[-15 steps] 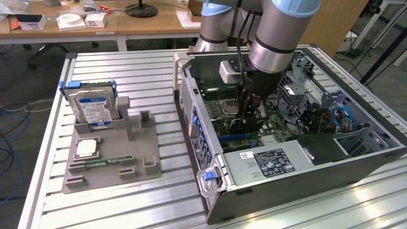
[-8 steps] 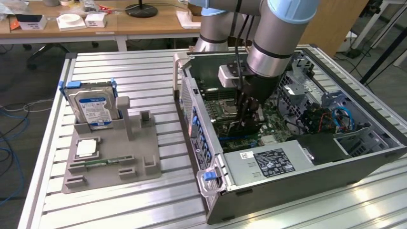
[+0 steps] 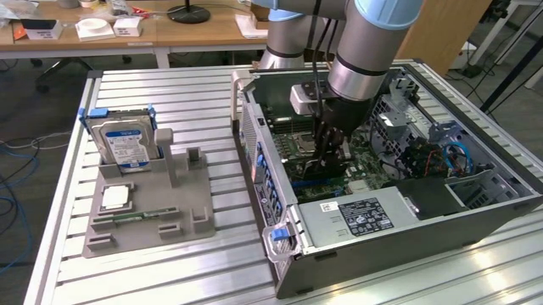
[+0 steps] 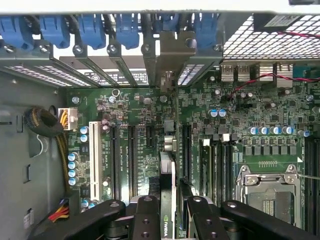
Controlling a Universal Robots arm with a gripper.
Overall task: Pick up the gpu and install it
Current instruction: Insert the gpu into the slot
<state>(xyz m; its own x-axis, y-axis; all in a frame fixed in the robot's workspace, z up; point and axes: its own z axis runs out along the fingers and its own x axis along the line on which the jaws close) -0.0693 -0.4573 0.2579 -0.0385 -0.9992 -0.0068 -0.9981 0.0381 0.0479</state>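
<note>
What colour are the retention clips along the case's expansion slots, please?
Blue plastic clips; clearest in the wrist view.

Gpu [image 4: 167, 192] inside computer case [image 3: 407, 222]

Bright even light, glare on rails [image 3: 475, 260] (soft shadows)

So the exterior cam sits high and off to one side, looking down across the counter [image 3: 152, 267] at the open PC case [image 3: 398, 210]. Wrist cam rides right above the claw [image 4: 167, 220], staring straight down, super close. Both catch the motherboard [image 4: 135, 125] under the claw.
</note>
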